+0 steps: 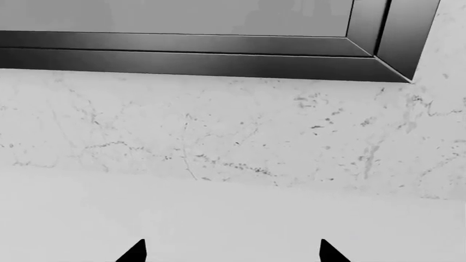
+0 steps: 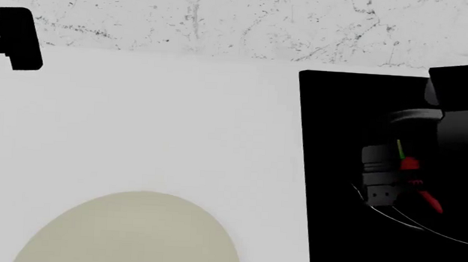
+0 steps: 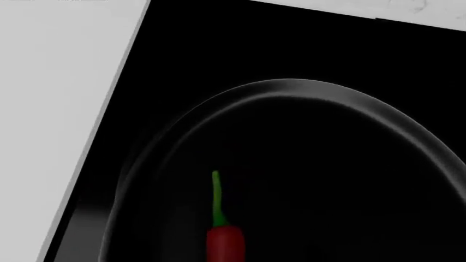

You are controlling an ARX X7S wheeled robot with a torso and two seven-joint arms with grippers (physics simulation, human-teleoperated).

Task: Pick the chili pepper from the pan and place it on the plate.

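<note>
The chili pepper (image 2: pixel 420 190) is red with a green stem and sits over the black pan (image 2: pixel 409 223) at the right. My right gripper (image 2: pixel 399 171) is right at the pepper, above the pan. In the right wrist view the pepper (image 3: pixel 224 244) lies at the frame's lower edge, inside the pan's rim (image 3: pixel 320 87). The fingers are lost against the black pan, so I cannot tell whether they hold the pepper. The cream plate (image 2: pixel 132 237) lies at the front left. My left gripper (image 2: pixel 15 38) is far back left, with its black fingertips (image 1: pixel 137 252) wide apart and nothing between them.
The pan rests on a flat black stovetop (image 2: pixel 328 172) set in the white counter (image 2: pixel 162 121). A marble backsplash (image 2: pixel 240 17) runs along the back. The left wrist view shows the marble wall (image 1: pixel 233 136) under a dark frame (image 1: pixel 218 54).
</note>
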